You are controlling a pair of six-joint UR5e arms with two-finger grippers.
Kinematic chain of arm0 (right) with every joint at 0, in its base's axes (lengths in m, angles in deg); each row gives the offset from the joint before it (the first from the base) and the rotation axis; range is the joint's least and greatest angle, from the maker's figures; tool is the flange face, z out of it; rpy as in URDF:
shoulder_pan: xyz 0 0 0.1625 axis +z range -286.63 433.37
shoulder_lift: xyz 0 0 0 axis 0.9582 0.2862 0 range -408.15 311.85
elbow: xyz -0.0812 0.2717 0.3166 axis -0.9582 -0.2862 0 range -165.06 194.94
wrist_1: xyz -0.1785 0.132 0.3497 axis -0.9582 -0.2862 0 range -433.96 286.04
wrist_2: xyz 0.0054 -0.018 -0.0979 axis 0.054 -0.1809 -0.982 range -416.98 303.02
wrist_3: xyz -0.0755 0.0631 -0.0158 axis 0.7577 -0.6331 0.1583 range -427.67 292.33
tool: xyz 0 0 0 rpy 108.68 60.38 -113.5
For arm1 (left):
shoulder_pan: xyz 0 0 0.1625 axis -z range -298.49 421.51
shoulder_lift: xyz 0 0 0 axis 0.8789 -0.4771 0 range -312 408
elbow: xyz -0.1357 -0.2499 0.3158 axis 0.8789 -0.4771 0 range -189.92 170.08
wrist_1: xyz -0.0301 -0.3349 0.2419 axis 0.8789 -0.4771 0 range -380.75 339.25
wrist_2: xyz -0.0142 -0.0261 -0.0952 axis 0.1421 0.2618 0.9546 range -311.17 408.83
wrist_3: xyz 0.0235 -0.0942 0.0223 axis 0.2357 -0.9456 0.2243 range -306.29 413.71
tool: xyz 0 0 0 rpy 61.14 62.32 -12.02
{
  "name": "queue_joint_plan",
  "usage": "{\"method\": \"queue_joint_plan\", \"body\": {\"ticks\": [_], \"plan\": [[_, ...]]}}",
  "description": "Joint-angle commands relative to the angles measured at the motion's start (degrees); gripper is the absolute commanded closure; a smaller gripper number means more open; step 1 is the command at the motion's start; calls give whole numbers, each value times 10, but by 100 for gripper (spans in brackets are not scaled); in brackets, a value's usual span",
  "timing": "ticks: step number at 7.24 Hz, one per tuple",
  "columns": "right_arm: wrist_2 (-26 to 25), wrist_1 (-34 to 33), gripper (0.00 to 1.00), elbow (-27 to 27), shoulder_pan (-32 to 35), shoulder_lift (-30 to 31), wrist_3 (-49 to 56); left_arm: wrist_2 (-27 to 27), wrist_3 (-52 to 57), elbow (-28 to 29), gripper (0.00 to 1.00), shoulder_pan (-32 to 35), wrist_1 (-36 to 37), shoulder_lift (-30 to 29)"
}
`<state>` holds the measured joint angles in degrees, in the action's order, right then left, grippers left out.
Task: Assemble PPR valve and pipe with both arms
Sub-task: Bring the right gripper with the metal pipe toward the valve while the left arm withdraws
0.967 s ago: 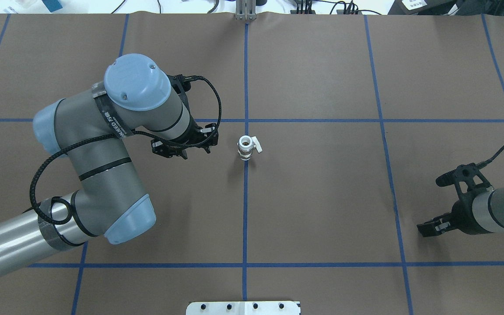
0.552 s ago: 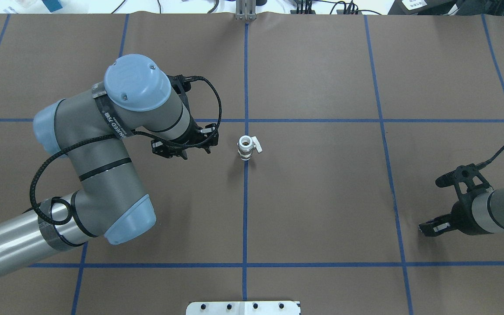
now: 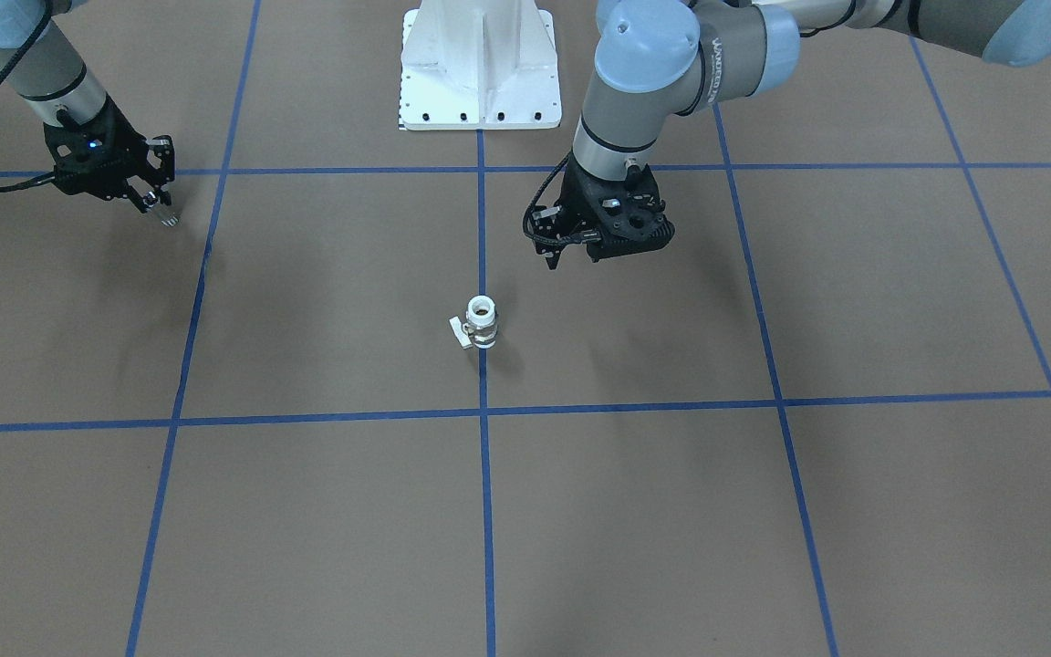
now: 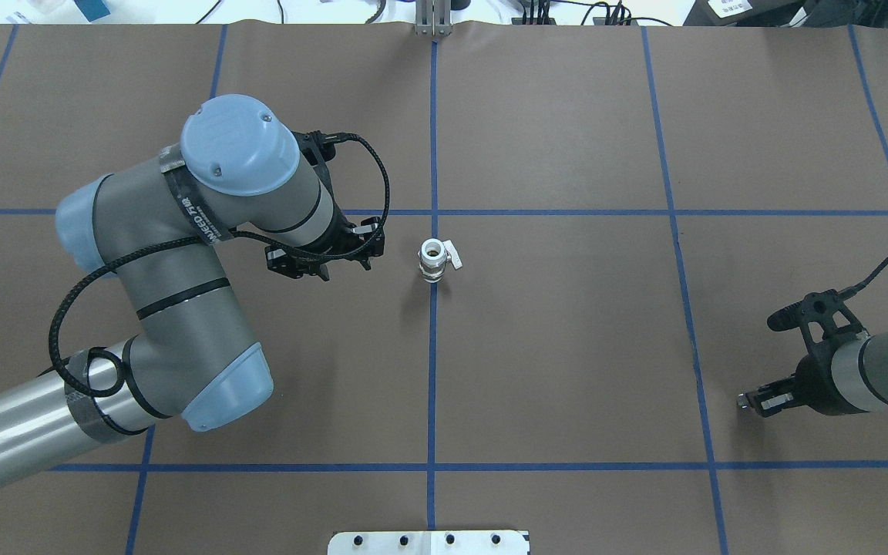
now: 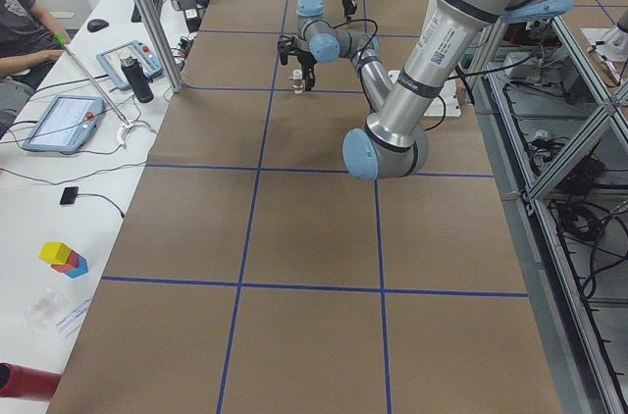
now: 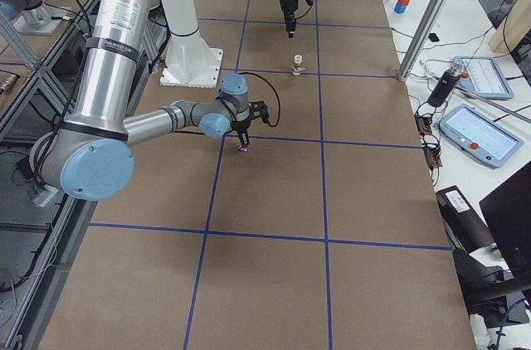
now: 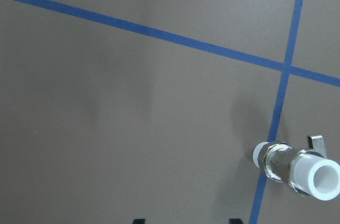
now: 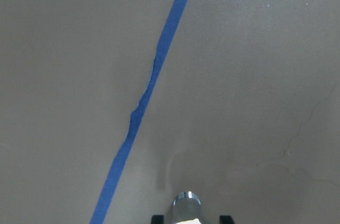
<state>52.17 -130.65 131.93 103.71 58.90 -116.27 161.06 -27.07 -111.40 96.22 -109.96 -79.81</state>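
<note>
The PPR valve [image 4: 432,260] stands upright on the blue centre line, white tube end up, its little lever to one side; it also shows in the front view [image 3: 482,322] and the left wrist view [image 7: 297,168]. My left gripper [image 4: 344,266] hangs open and empty just left of the valve, apart from it, fingers pointing down [image 3: 571,257]. My right gripper [image 4: 756,402] is far off at the table's right side, closing on the pipe [image 8: 187,205], a short silvery tube that sticks out past the fingertips [image 3: 163,215], just above the table.
The table is brown paper [image 4: 567,347] with a blue tape grid. The white robot base plate [image 3: 480,73] stands at the robot's edge. Tablets and a bottle lie on the side bench [image 6: 477,130]. A person [image 5: 15,12] sits by that bench.
My right gripper has partly closed, and the pipe's silvery tip now shows at its fingertips. The left arm and the valve have hardly moved.
</note>
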Motion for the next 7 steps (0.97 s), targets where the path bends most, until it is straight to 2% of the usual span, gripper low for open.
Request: {"method": "queue_joint_plan", "body": {"ticks": [1,3,4,5,7], "plan": [[1,0,100,3,4,-1,-1,0,-1,-1,38,0,0,-1],[16,-17,100,24,24,-16,-3,2,2,-39,39,4,0,25],[34,-60,100,25,43,-64,-8,4,36,-69,39,11,2,53],[49,-139,100,25,57,-139,-31,4,77,-101,39,17,10,90],[56,-391,100,14,59,-359,-99,21,140,-126,39,49,8,155]]}}
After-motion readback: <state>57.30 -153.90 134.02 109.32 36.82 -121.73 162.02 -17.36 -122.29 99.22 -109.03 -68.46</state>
